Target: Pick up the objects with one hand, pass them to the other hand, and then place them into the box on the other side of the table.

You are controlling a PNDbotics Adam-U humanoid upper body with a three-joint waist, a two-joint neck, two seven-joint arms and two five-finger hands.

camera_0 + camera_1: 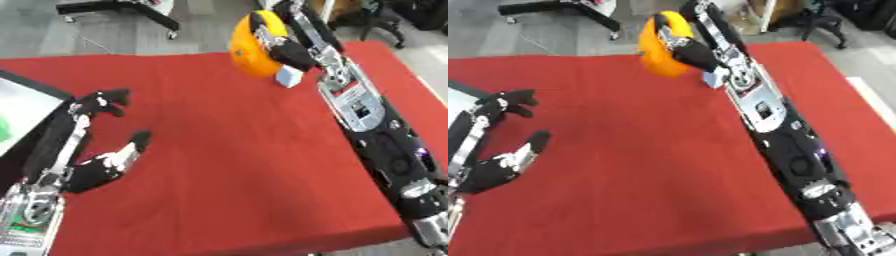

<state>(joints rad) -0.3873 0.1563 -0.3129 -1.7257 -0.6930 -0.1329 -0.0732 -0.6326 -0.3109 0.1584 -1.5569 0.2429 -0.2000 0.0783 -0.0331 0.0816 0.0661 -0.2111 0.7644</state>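
I see the table (227, 165), covered in red cloth, filling most of both views. At its left edge sits a box (22, 107) with a dark rim and a pale inside (a green patch shows at the view's edge). My right arm (367, 120) reaches along the right side to the far edge. There the right robot hand (284, 50) is curled round an orange ball (249, 47), held up above the cloth. A small pale block (289, 76) shows just below that robot hand. The left robot hand (101, 145) hangs at the near left, beside the box, fingers spread and grasping nothing.
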